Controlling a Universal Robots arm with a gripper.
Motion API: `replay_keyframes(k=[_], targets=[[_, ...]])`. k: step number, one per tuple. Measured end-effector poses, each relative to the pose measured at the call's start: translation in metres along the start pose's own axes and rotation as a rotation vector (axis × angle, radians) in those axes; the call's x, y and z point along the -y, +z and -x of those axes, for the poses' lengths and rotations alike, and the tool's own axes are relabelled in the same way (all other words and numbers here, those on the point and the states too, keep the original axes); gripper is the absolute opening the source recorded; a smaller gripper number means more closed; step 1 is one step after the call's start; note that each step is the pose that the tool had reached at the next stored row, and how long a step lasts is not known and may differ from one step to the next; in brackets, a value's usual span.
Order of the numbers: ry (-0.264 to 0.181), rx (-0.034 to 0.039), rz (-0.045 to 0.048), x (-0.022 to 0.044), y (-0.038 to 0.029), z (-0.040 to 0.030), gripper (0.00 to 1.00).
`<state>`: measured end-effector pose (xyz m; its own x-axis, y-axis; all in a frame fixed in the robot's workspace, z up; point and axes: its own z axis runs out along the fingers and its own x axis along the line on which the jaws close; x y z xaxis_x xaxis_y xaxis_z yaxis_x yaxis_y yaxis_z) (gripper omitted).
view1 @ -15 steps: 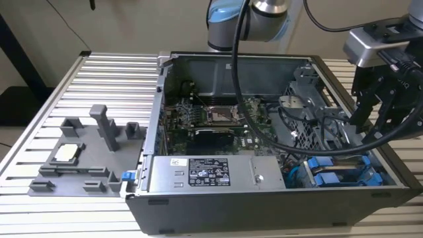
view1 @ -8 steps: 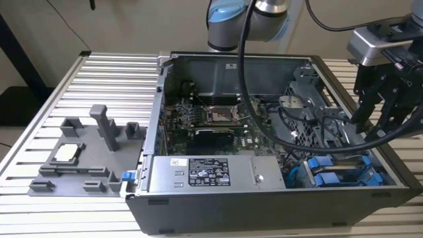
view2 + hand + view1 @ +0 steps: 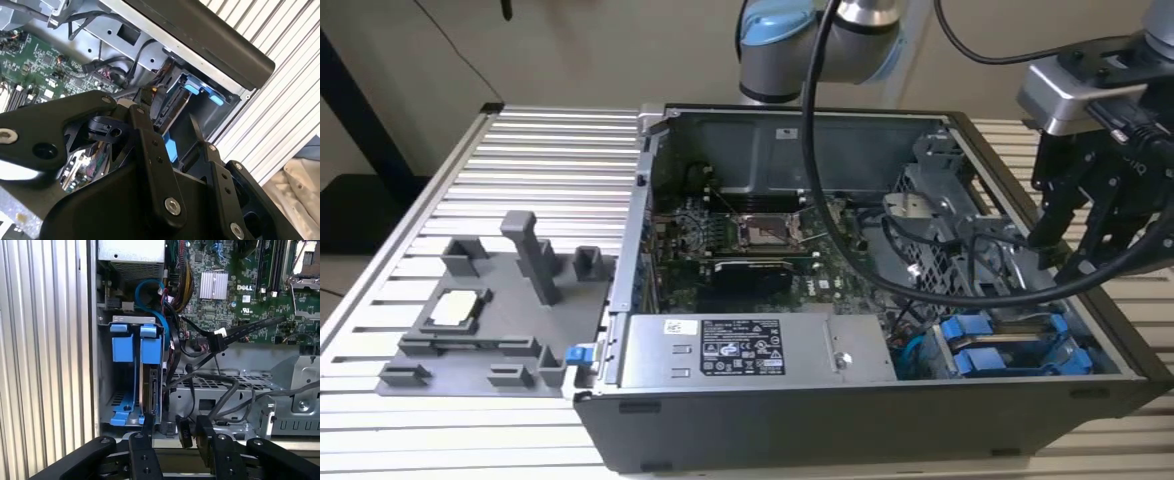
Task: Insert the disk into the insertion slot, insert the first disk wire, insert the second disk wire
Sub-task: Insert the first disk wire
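Note:
The disk [image 3: 151,390] sits edge-on in its blue carrier inside the insertion slot [image 3: 131,319], a grey metal bay at the case's corner. In the exterior view the blue carriers [image 3: 1001,348] lie at the case's near right corner. My gripper [image 3: 175,423] hovers just outside the bay, open, with a black cable connector [image 3: 184,433] lying loose in the gap between its fingers [image 3: 148,426]. A second black wire ends in a free connector [image 3: 218,342] over the drive cage. In the exterior view my gripper [image 3: 1070,258] hangs above the case's right side. The second wrist view has my gripper [image 3: 167,112] near the blue carrier [image 3: 176,97].
The open computer case [image 3: 761,410] stands on a slatted metal table [image 3: 494,170]. Inside are the motherboard [image 3: 747,250], a silver power-supply box [image 3: 747,350] and loose black cables [image 3: 947,260]. A grey fixture tray [image 3: 494,310] with upright posts stands at the exterior view's left.

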<state>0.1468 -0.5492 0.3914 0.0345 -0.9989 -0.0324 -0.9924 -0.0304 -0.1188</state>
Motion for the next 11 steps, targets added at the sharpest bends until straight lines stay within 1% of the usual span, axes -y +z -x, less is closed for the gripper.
replay_keyframes(k=[5,11], targets=[[-0.005,0.0004,-0.0003,0.0033,0.0008,0.0002,0.47],[-0.005,0.0007,-0.0003,0.0033,0.0010,0.0003,0.47]])
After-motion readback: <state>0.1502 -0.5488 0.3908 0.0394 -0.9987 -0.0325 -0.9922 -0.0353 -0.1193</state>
